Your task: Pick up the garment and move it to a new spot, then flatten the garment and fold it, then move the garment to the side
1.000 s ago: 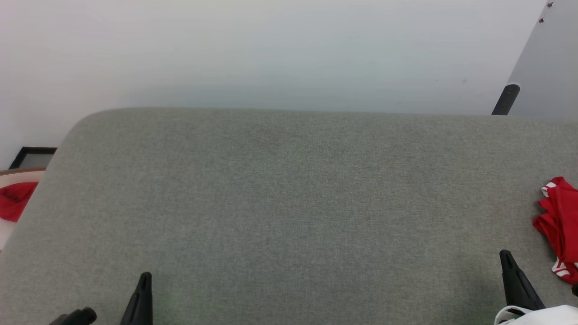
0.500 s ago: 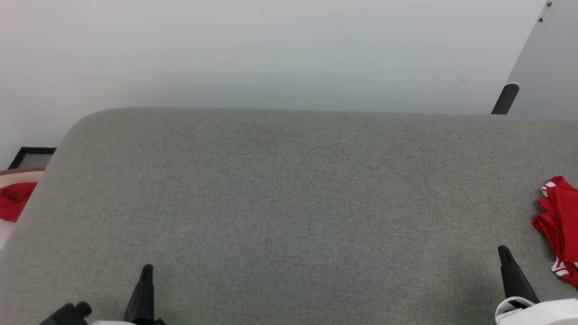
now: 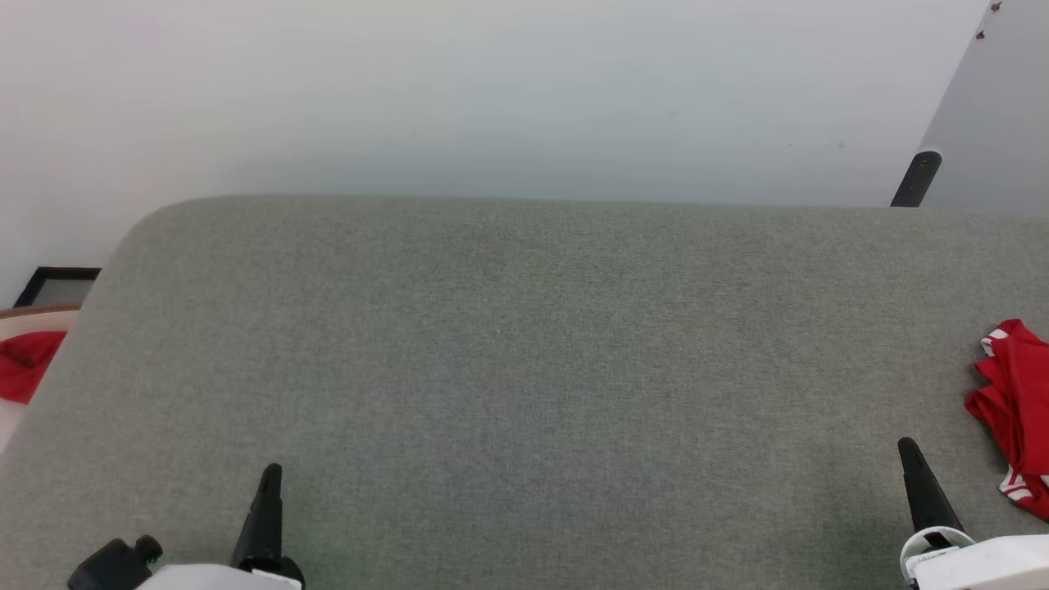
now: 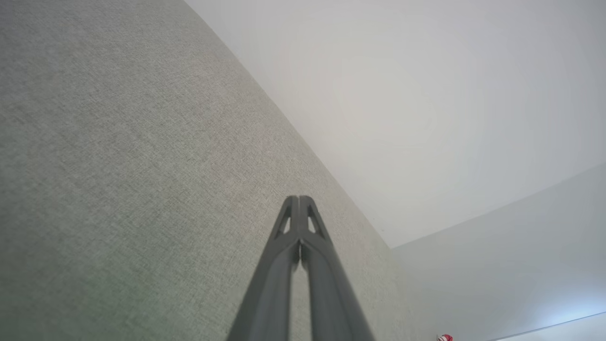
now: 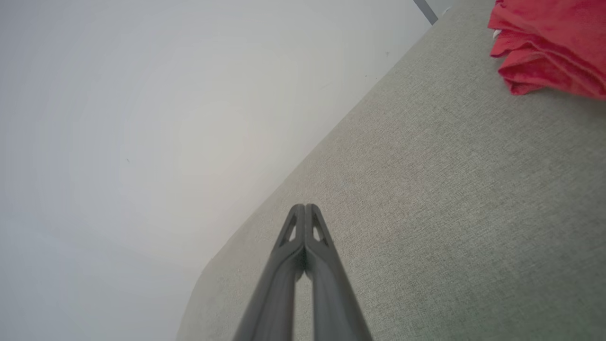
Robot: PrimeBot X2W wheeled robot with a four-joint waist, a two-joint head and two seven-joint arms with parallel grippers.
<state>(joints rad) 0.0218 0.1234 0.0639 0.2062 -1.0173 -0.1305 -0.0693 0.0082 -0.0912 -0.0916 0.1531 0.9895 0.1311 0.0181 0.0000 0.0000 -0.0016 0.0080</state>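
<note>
Left and right jaws are seen pressed together, empty, so the crumpled red jersey T-shirt with white-striped trim (image 3: 1014,406), lying far right on the grey fabric surface (image 3: 524,344), may be shoved, not gripped.

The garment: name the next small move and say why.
Probably open the right gripper. Its fingers are pressed shut and empty, while the garment lies bunched on the grey table, off to that gripper's right and apart from it. Open jaws must come before any grasp.
</note>
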